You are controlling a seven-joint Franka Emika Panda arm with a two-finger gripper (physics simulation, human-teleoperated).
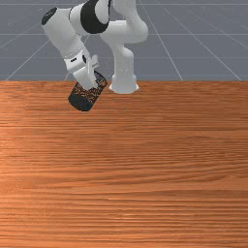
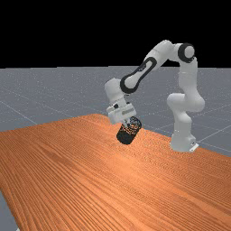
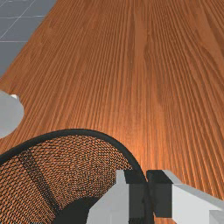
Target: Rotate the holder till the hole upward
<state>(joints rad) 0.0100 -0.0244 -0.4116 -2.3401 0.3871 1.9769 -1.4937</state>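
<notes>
Grey floor [image 1: 203,58] across the back here, crossed by pale lines, running along the upper part of the front view. Then comes the big one, the orange-brown table [image 1: 145,169], covering everything from the upper third of that frame down to the bottom edge.

Now the arm [image 2: 188,76], white and grey with black bands: its base stands right of the middle in the far view, and it climbs, bends over near the upper right and reaches down to the centre. In the front view it arches through the top, coming down in the upper left.

At its end, the gripper [image 2: 128,122], tilted, near the centre of the far view, and it's closed on the wall of the holder! One finger is inside, the other outside, both pads [image 3: 161,192] pressed against the mesh wall.

And there's the holder [image 1: 83,100], black mesh, upper left of the front view, around the centre of the far view. It leans: the open mouth faces up toward the right in both those views, the dark bottom [image 2: 124,140] points down to the left. Whether it touches the table, I can't tell.

Smallest of all, the thin black rim [image 3: 78,131], curving around the mouth and running between the fingers.
</notes>
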